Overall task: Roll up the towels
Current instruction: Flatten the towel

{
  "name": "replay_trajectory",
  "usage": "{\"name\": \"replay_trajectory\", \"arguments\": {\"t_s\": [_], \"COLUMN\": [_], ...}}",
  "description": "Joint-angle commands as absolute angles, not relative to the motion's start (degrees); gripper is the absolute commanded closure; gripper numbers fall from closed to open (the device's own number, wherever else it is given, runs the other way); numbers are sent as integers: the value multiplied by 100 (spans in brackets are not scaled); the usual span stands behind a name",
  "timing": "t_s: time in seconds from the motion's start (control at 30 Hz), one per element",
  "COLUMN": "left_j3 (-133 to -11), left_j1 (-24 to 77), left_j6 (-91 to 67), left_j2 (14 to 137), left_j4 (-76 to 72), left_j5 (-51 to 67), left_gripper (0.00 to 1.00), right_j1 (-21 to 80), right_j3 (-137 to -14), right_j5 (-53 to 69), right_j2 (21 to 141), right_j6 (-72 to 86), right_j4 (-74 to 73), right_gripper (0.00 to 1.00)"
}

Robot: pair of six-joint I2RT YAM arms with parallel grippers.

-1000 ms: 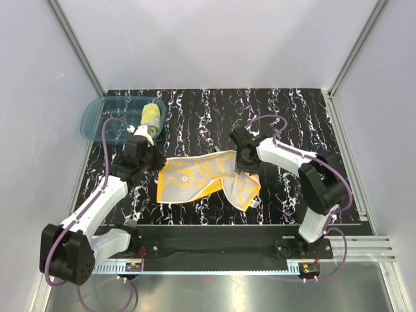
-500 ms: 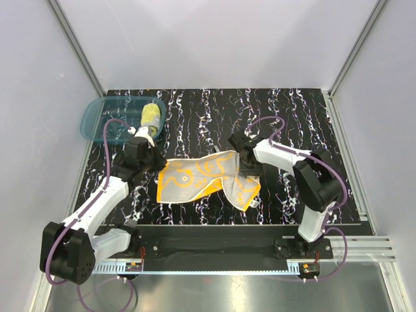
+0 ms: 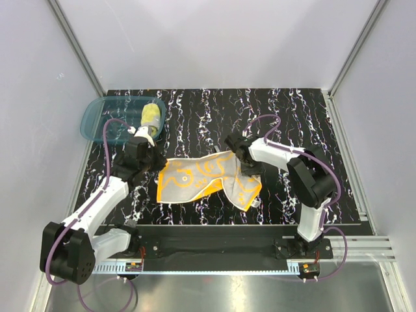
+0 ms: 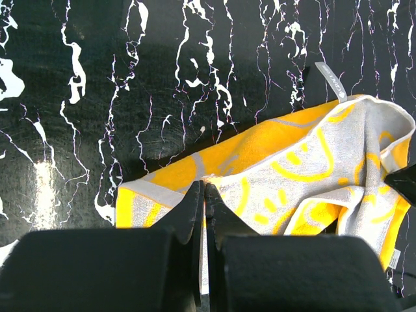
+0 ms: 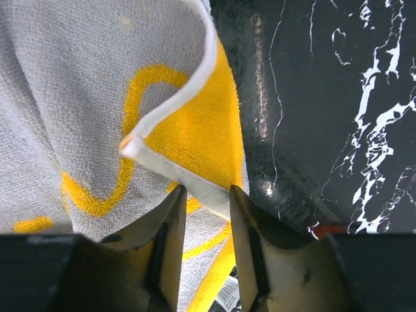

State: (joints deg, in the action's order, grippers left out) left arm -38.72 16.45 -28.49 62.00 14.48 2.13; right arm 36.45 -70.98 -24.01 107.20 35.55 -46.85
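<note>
— How is the left gripper (image 4: 203,190) found?

— It is found pressed together, with no gap left between its fingers. The tips are held above the table at the grey-bordered corner of the orange towel (image 4: 292,169), at the cloth's left end. Whether any cloth is nipped between them cannot be told.

— And the right gripper (image 5: 207,198)?

— It is seen parted. A white-bound edge of the same towel, curled up and over, is straddled by the two fingers, and cloth is seen in the gap. Whether that edge is touched by the pads cannot be told from the wrist view.

— How is the towel laid out beyond the fingers?

— It is spread across the middle of the black, white-veined table (image 3: 292,117), between the two grippers. The grey-beige side, marked with orange line drawings, is turned up over most of it. The plain orange side is shown along one long edge and at the right end, which is rumpled and doubled over. A grey hanging loop (image 4: 331,81) is seen sticking out from its edge, and a small label (image 3: 255,203) is seen at the near right corner.

— Where is the other towel found?

— The pale yellow towel (image 3: 150,116) is seen rolled up inside the translucent teal basin (image 3: 97,120). The basin is set at the far left corner of the table, just beyond the left gripper. The yellow roll is kept apart from the orange towel.
</note>
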Motion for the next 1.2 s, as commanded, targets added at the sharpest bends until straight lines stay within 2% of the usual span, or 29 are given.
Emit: {"name": "replay_trajectory", "arguments": {"t_s": [0.0,0.07,0.1,0.27,0.43,0.53,0.67,0.8,1.0,1.1,1.13,1.17], "left_j3": [-3832,-3823,-3823,-3823,-3902,-3920,-3920,-4428,-4955,-5316,-5413,-5484], "left_j1": [1626,1626,1626,1626,1626,1626,1617,1608,1547,1477,1459,1442], "left_j6": [-2777,-2769,-2751,-2760,-2786,-2856,-2883,-2900,-2760,-2637,-2619,-2602], "left_j2": [6214,6205,6205,6214,6188,6039,5923,6564,7601,8269,8549,8647], "left_j4": [1160,1169,1178,1186,1300,1546,1398,1389,1196,1125,1151,1151], "left_j5": [176,158,150,141,10,-630,-765,-765,-870,-765,-756,-747], "left_gripper": [100,100,100,100,100,100,100,100,100,100,100,100], "right_j1": [3691,3691,3691,3683,3604,3332,2674,2189,2145,2013,1926,1890], "right_j3": [-7260,-7242,-7233,-7198,-7119,-7067,-6838,-7100,-8049,-8366,-8437,-8516], "right_j5": [-2699,-2637,-2637,-2794,-3137,-3217,-3006,-2795,-2813,-2751,-2734,-2760], "right_j2": [10845,10889,10890,10741,10135,9739,9378,9570,10518,10968,11047,11100], "right_j6": [3525,3524,3524,3577,3630,3569,3288,3041,2778,2690,2681,2681], "right_j4": [-4738,-4702,-4676,-4684,-4816,-4922,-4694,-4527,-4676,-4641,-4632,-4623], "right_gripper": [64,72,80,100,100,100,100,100,100,86,71,61]}}
